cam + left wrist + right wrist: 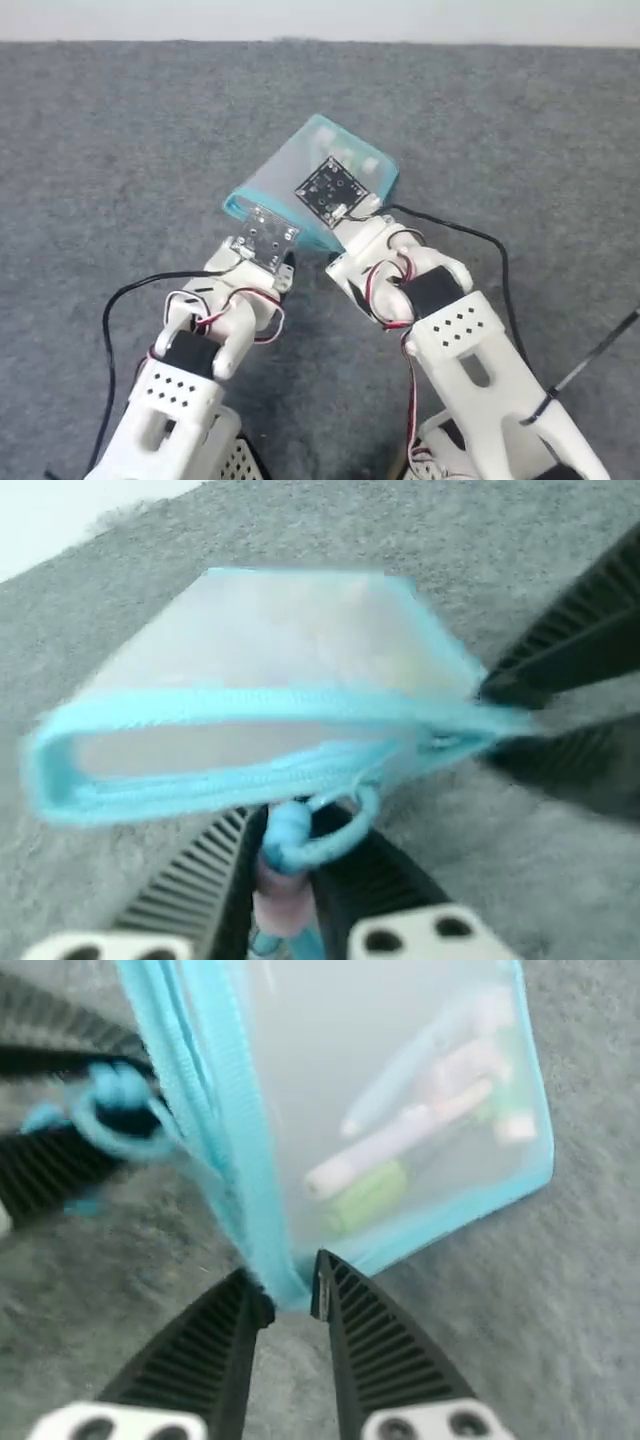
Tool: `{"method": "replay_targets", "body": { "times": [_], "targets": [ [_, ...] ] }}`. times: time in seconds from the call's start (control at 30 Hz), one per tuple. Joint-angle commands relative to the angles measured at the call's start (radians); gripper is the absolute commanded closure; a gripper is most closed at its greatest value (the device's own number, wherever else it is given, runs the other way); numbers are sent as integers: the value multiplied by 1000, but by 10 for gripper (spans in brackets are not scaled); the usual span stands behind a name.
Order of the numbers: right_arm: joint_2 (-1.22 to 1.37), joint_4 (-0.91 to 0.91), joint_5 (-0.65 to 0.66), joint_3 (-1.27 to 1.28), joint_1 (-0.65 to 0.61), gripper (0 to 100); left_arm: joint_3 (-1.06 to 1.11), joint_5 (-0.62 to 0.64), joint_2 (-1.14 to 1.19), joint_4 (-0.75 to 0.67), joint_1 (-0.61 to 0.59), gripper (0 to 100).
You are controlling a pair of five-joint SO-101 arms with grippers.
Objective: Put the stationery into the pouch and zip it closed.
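pouch [400,1080] was translucent, cyan-trimmed, mouth open, stationery [400,1150] inside | left tool [292,875] clamped its zip pull [290,832] | right tool [290,1295] pinched the pouch's end corner

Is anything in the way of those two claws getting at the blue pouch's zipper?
Nothing visible is. The left gripper pinches the zipper pull, the right gripper clamps the pouch at its corner, and the stationery lies inside, away from the zipper edge.
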Motion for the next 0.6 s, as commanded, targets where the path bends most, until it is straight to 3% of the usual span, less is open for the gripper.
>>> {"method": "replay_targets", "body": {
  "times": [0.0,0.57],
  "targets": [
    [-27,-35,18,26,93,992,-22,-15,3,-43,-72,991],
    [-27,-2,92,34,344,992,-24,-18,9,-46,-133,991]
  ]
}}
